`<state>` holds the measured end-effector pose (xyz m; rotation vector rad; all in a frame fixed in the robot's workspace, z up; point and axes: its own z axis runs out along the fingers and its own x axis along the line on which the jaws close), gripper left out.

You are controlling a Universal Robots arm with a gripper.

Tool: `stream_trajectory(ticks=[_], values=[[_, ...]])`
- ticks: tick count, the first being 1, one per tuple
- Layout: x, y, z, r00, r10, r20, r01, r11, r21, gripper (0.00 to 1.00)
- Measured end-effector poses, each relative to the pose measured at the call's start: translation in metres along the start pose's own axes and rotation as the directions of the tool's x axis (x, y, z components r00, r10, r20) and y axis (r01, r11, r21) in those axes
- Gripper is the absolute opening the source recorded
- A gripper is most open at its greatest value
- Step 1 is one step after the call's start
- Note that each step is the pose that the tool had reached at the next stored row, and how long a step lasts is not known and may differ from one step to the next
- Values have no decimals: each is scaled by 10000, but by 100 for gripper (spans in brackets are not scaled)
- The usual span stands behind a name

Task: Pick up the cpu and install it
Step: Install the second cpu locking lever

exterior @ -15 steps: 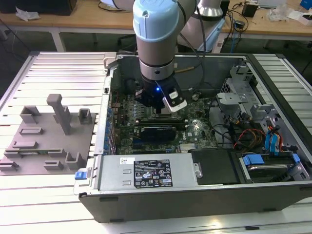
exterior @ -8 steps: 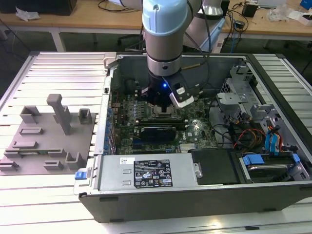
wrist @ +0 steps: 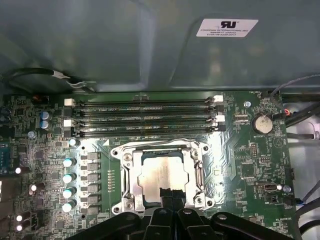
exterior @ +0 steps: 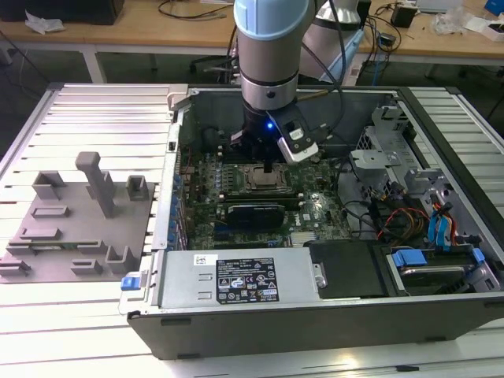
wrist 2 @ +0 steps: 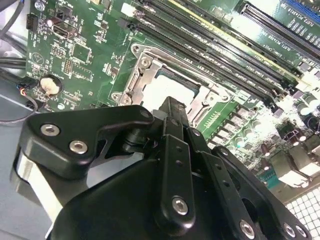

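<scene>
Hanging over the open dark-grey metal computer case [exterior: 315,315], the arm's black hand [exterior: 272,167] sits directly above the CPU socket area of the green motherboard [exterior: 315,209]. The small flat square cpu with its pale silver-white metal top [wrist: 162,174] lies inside the dark square socket frame with a metal rim [wrist: 125,172], and the fingertips of the hand [wrist: 170,195] are right at one edge of the chip; the same chip appears beyond the fingers in the second wrist view [wrist 2: 172,87]. The two fingers look pressed close together (whether they pinch the chip or merely touch it, I cannot tell). Black memory slots [wrist: 142,117] run in parallel rows just beside the socket frame, and a round silver coin battery [wrist: 262,123] sits near the board's corner. In the exterior view, a grey plastic fixture tray with upright posts [exterior: 79,220] rests on the ribbed metal worktop [exterior: 102,102], at the exterior view's left of the case.
</scene>
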<state>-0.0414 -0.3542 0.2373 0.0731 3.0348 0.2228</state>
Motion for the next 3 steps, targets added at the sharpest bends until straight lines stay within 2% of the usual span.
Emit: stream_trajectory(ticks=[3], values=[[-1, 0, 0, 10000, -1, 1, 1, 10000, 1, 11]])
